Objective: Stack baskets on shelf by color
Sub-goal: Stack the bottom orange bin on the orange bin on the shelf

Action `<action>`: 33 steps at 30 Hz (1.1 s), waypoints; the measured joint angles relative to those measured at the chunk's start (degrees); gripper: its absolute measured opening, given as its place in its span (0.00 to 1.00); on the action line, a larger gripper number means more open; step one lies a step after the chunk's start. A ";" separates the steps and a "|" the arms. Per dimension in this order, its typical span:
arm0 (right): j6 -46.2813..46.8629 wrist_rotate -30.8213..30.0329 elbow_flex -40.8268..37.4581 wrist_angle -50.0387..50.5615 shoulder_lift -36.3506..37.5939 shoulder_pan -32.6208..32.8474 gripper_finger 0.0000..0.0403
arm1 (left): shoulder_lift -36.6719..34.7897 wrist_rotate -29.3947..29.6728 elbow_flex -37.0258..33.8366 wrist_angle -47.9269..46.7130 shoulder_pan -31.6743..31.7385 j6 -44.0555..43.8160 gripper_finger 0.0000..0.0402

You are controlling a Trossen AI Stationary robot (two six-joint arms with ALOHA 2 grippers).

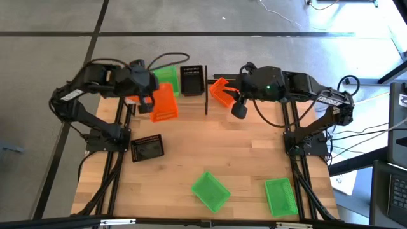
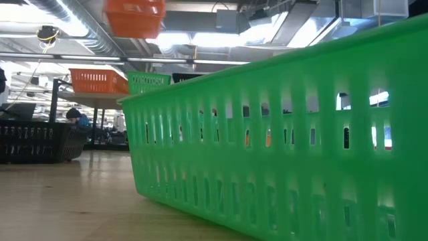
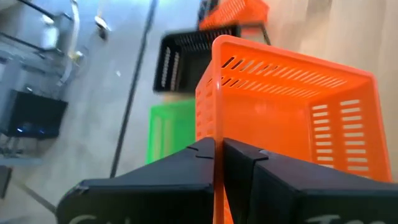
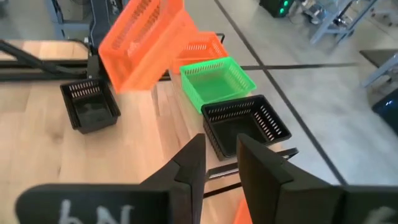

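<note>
My left gripper (image 1: 147, 100) is shut on an orange basket (image 1: 165, 103), held up in the air over the left end of the shelf (image 4: 166, 107); the low view shows it high up (image 2: 134, 17). On the shelf stand another orange basket (image 4: 200, 47), a green basket (image 4: 217, 81) and a black basket (image 4: 245, 127), side by side. A third orange basket (image 1: 220, 91) sits tilted right by my right gripper (image 1: 233, 97), whose fingers stand apart (image 4: 221, 149). My left gripper pinches one side wall of the orange basket at its rim (image 3: 217, 124), one finger inside and one outside. The basket is lifted clear and tilted, reaching out beyond the fingers. My right gripper has an orange sliver (image 4: 240, 211) far back between its fingers; I cannot tell whether it touches.
A black basket (image 1: 147, 148) lies on the table at the left. Two green baskets (image 1: 211, 191) (image 1: 281, 196) lie near the front edge; one fills the low view (image 2: 281, 147). A black upright (image 1: 206, 95) stands at the shelf's right end.
</note>
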State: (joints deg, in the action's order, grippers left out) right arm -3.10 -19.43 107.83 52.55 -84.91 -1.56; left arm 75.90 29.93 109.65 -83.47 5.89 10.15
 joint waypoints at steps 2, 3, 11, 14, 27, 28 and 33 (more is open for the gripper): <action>-1.58 0.01 0.00 0.06 0.00 0.00 0.22 | 0.00 -1.15 1.85 -4.31 1.97 1.35 0.00; -2.13 0.01 0.00 0.00 -0.01 0.00 0.22 | -0.02 -1.15 2.53 -6.35 2.89 2.37 0.00; -1.65 0.01 -0.02 -0.80 -0.03 -0.64 0.22 | -0.89 -2.60 3.14 -6.60 12.83 14.47 0.00; -0.66 -0.24 -0.02 -1.33 -0.03 -0.73 0.22 | -0.70 -4.25 3.10 -6.55 17.42 18.62 0.00; -1.61 -0.58 -0.04 -1.59 -0.05 -1.38 0.22 | -0.51 -8.83 2.05 -6.56 32.11 26.87 0.00; -1.48 -0.56 -0.04 -1.60 -0.05 -1.38 0.22 | -0.50 -9.50 1.56 -6.52 32.87 27.07 0.00; -0.37 -0.54 -0.04 -1.57 -0.05 -1.38 0.22 | -0.50 -10.77 -1.44 -6.52 36.60 30.29 0.00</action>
State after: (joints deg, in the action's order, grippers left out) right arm -3.46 -19.97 107.79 50.98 -84.97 -2.94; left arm 75.40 19.16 108.21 -90.00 42.49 40.44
